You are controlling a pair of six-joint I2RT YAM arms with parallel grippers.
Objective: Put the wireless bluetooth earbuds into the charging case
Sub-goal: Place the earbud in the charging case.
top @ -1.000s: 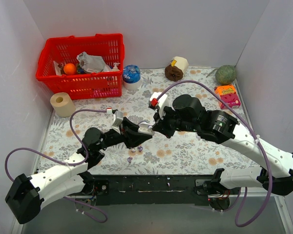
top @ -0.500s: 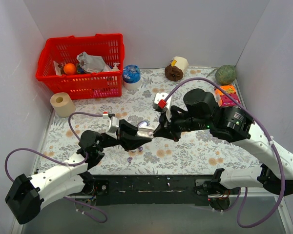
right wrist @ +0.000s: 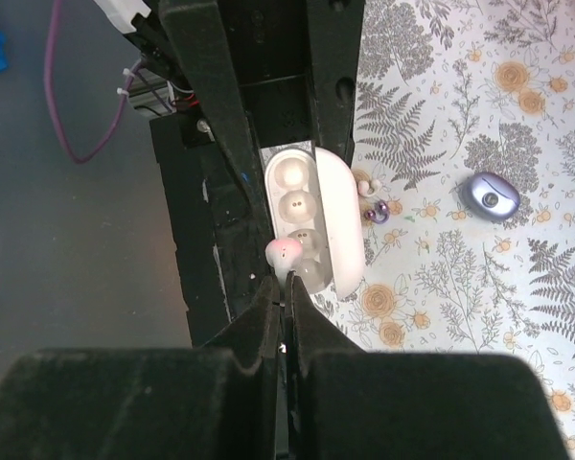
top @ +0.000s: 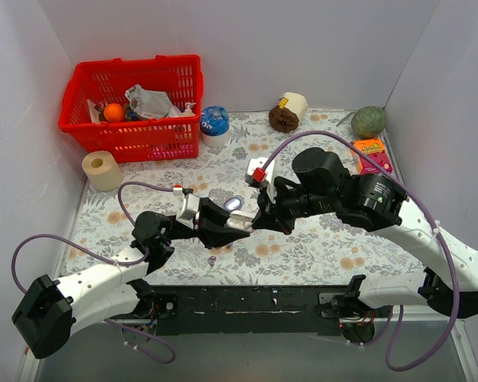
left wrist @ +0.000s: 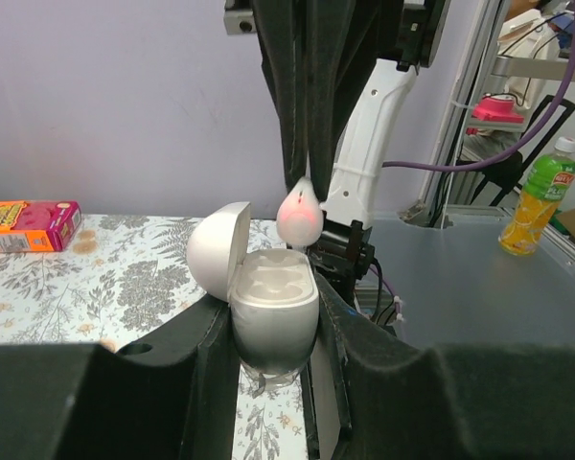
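**One earbud poised over the open case**

Nearest to us, tiny whitish-purple bits lie on the counter point(top: 303, 247) just beside the case. We take them for the second earbud point(right wrist: 376, 209), not yet picked up. A silver-blue disc point(right wrist: 494, 195) rests a little apart from them.

Just beyond, the left jaws are clamped on the lower half of the charging case point(left wrist: 273, 311). They hold it upright with the lid swung back, so the wells face up and the case cannot slide when something is pressed in. The right jaws, pressed together, pinch the narrow end of a pinkish-white earbud point(left wrist: 300, 213). It hangs bulb-down just above the rim of the case and is apparently not seated. We judge that a pinch at the very tip leaves the body free to enter a well.

The counter carries a floral, fern-printed covering. At the far left stand a paper roll point(top: 102, 169) and a red basket point(top: 131, 135) of oddments. Along the far edge, left to right, come a blue-lidded tub point(top: 215, 124), a brown-and-cream roll point(top: 288, 113), a round green fruit point(top: 368, 122) and an orange box point(top: 370, 153). Plain white walls close in three sides.
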